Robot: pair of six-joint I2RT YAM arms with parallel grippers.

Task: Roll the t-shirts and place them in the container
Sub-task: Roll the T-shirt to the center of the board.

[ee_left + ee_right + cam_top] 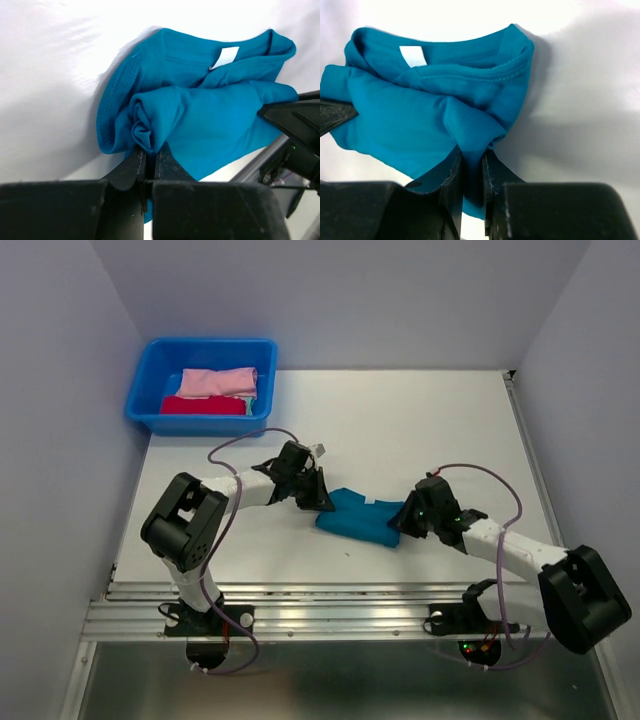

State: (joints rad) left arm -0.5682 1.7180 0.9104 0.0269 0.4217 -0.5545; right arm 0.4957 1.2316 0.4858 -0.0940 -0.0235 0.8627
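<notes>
1. My left tool (149,153) is nipped almost closed on the teal t-shirt (200,115). A rolled fold of cloth is pinched right between the fingertips.
2. My right tool (471,154) has the opposite end. The jaws stand narrow, and a peak of teal cloth is caught between them.
3. Between the two tools the shirt lies bunched and partly rolled, a short thick bundle.
4. The collar edge sits on the side away from both wrists, and the white label (413,55) shows inside the neck.
5. In my left wrist view, the dark tip of the right tool touches the far end of the bundle.
6. The shirt rests on the white bench (420,420), around the middle and toward the near edge.
7. At the far left corner sits the blue tub (205,344), well apart from the teal shirt.
8. Inside the tub are a folded pink t-shirt (218,381) at the back and a red t-shirt (203,406) touching it in front.
</notes>
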